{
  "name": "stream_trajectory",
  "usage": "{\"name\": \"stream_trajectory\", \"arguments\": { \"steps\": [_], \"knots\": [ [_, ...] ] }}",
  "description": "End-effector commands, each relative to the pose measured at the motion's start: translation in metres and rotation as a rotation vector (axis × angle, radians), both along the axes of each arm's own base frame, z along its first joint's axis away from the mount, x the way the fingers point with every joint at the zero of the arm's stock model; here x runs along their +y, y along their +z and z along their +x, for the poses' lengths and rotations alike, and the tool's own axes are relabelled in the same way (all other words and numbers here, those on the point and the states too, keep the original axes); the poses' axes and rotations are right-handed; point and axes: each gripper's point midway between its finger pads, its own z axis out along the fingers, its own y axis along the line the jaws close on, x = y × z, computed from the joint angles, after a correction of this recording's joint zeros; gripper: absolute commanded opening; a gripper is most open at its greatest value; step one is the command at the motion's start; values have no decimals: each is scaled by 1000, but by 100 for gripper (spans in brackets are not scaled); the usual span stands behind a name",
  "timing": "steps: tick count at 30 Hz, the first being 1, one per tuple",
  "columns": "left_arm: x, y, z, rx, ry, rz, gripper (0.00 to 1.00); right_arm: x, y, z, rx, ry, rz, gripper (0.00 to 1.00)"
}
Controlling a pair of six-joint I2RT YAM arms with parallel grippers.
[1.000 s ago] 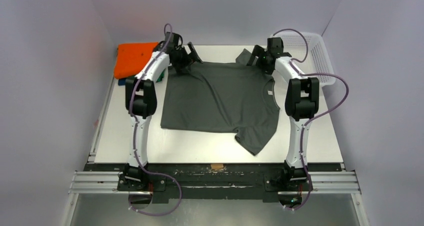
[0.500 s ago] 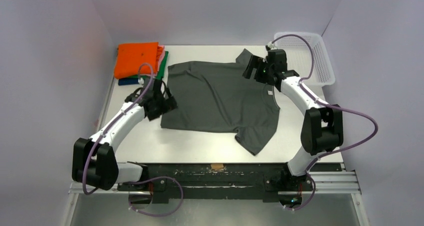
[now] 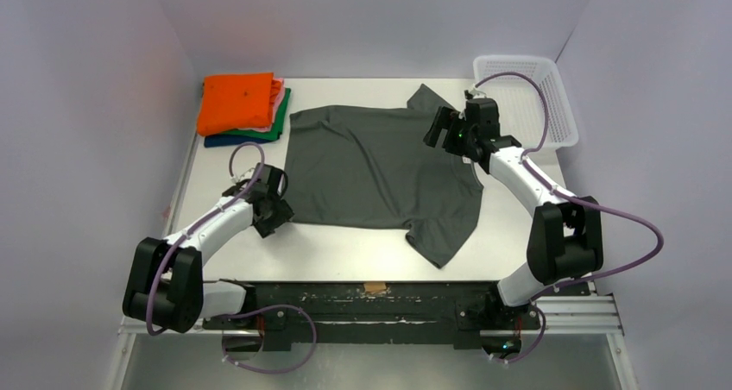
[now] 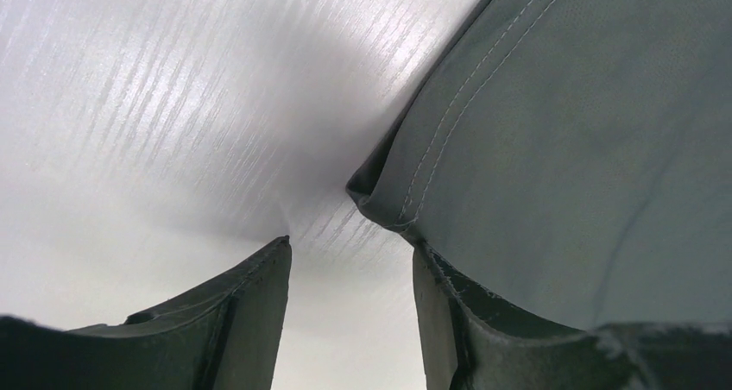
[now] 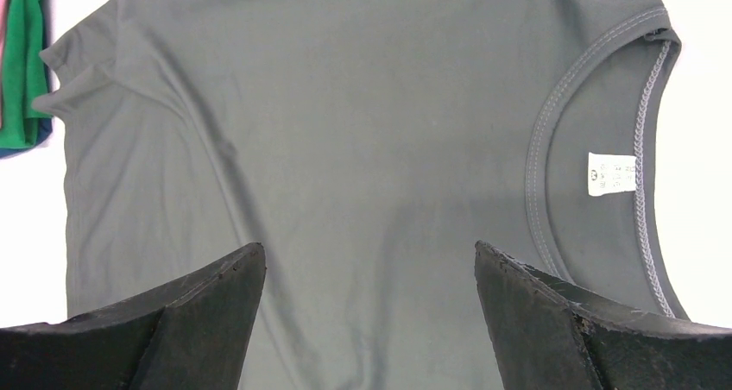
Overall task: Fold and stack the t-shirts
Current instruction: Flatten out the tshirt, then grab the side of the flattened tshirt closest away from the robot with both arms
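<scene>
A dark charcoal-grey t-shirt [image 3: 380,170] lies spread flat on the white table, collar to the right. My left gripper [image 3: 274,219] is open and low at the shirt's near-left hem corner [image 4: 380,196]; one finger [image 4: 449,312] touches the hem, the other is on bare table. My right gripper [image 3: 442,131] is open above the shirt near the collar [image 5: 552,148], holding nothing. A stack of folded shirts, orange [image 3: 235,101] on top with pink, green [image 3: 278,118] and dark blue beneath, sits at the far left.
A white mesh basket [image 3: 526,97] stands at the far right corner. The table's left edge [image 3: 177,200] runs close to my left arm. The metal rail [image 3: 371,308] with both arm bases lies along the near edge.
My left arm has swung from the shirt's far-left corner down to its near-left hem corner. My right gripper has moved a little nearer, over the collar area. The shirt lies flat.
</scene>
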Motion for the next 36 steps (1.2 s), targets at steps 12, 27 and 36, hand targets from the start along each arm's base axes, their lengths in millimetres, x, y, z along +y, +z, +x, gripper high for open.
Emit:
{"name": "stream_trajectory", "arguments": {
  "steps": [12,27,36],
  "knots": [
    [-6,25,40,-156,59,-54,49,-6,14,6,-54,-35,-32,89],
    [7,45,31,-210,96,-39,55,-6,8,9,-44,-34,-36,89],
    [-5,9,40,-77,87,-54,53,-9,6,7,-34,-47,-44,89]
  ]
}}
